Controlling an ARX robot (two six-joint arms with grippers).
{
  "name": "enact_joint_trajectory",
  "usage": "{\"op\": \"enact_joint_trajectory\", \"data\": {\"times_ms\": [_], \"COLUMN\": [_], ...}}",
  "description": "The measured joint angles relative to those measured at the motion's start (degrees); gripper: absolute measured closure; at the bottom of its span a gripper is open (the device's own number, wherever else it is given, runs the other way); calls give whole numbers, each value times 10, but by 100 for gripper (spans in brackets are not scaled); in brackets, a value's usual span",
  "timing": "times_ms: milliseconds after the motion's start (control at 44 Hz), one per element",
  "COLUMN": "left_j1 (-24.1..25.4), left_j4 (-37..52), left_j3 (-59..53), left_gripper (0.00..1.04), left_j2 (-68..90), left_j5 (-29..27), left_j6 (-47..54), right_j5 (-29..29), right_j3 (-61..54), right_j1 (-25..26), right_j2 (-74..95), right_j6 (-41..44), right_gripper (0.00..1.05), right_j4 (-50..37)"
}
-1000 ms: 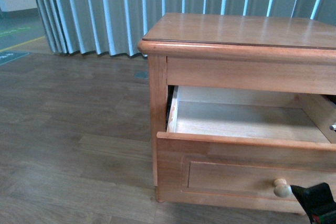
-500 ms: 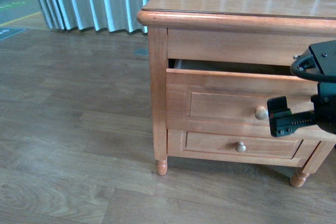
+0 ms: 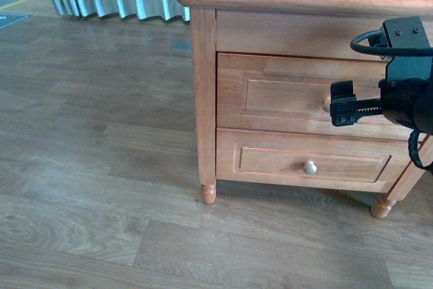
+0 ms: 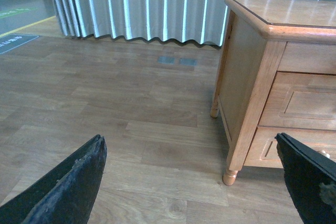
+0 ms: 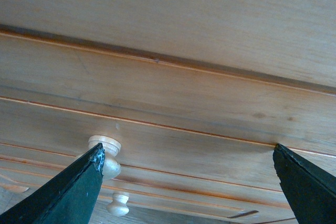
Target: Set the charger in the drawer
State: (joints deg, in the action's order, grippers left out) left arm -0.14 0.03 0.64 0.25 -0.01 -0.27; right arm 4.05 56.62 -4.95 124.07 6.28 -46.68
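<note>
Honey-brown wood fills my front view: the cabinet [image 3: 203, 93] has a rounded top edge, a turned foot and smooth, glossy grain. The drawer [image 3: 284, 96] sits shut and flush at centre right, its recessed panel framed by a thin routed line. Below it the lower drawer [image 3: 270, 160] carries a round pale knob [image 3: 310, 166].

My right gripper [image 3: 343, 103], matte black with a ribbed rail, hangs at the right edge of the frame, right in front of the upper knob [image 3: 327, 105]. In the right wrist view its fingers [image 5: 68, 190] are spread wide apart, with nothing between them but the drawer front.

My left gripper [image 4: 194, 182] is spread too, its worn black fingers [image 4: 68, 187] in the lower corners over plank flooring [image 4: 131, 103]. Pleated grey curtain [image 4: 147, 3] runs across the top.

I cannot see the charger in any view. I can read no writing.
</note>
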Motion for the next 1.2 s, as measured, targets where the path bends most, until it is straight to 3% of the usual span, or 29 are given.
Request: {"op": "enact_joint_trajectory", "data": {"times_ms": [227, 568, 773, 1000, 1205], "left_j1": [0, 0, 0, 0, 0], "left_j4": [0, 0, 0, 0, 0], "left_j3": [0, 0, 0, 0, 0], "left_gripper": [6, 6, 6, 6, 6], "left_j2": [0, 0, 0, 0, 0], "left_j5": [0, 0, 0, 0, 0], "left_j6": [0, 0, 0, 0, 0], "right_j5": [-14, -48, -61, -82, -80], "right_j3": [-4, -177, -280, -354, -387], "right_j1": [7, 11, 34, 73, 91], "right_j2": [-14, -238, -464, -754, -903], "right_j6": [-1, -4, -18, -49, -78], "right_gripper": [8, 8, 8, 8, 8], "right_j4": [-1, 33, 130, 305, 399]}}
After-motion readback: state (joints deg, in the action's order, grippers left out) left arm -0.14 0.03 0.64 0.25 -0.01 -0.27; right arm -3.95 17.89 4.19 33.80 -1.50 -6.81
